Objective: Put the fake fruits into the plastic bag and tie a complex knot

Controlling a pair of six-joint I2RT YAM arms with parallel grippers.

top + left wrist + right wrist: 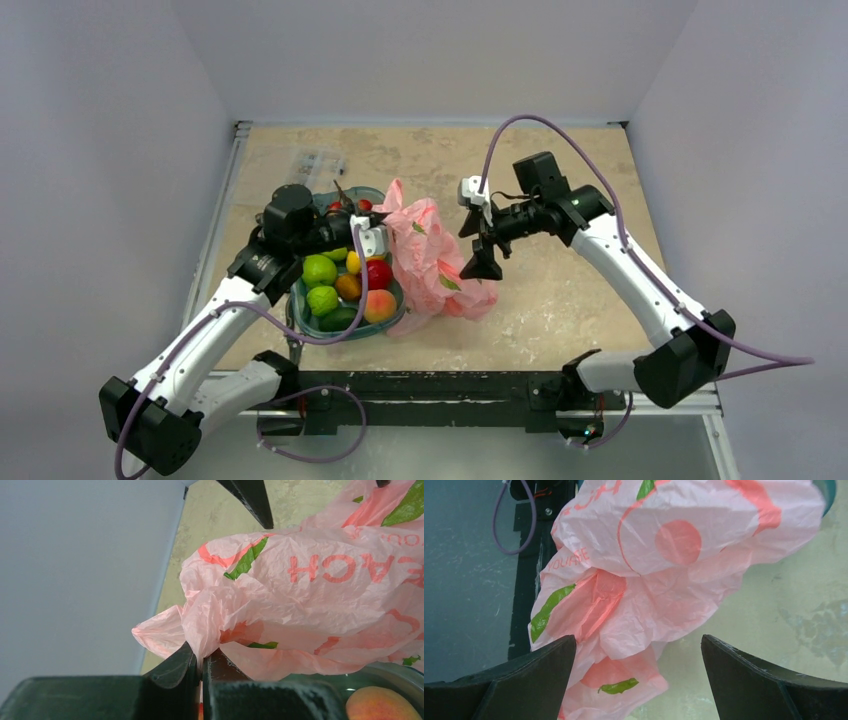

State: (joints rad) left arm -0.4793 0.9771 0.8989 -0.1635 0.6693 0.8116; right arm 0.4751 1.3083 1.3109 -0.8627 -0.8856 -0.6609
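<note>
The pink plastic bag (435, 262) hangs crumpled from my left gripper just right of a teal tub (300, 318). The tub holds the fake fruits (345, 285): green, yellow, red and orange ones. My left gripper (388, 236) is shut on a bunched fold of the plastic bag (310, 610), pinched between the fingertips of my left gripper (202, 656). A peach (381, 705) shows below in the tub. My right gripper (482, 256) hangs open over the bag's right side. In the right wrist view the plastic bag (659, 570) hangs between and beyond my right gripper (638, 640), untouched. A knot is not in view.
A clear plastic packet (315, 160) lies at the back left of the table. A metal rail (215, 232) runs along the left edge, with walls close on three sides. Bare tabletop (570, 300) lies right of the bag.
</note>
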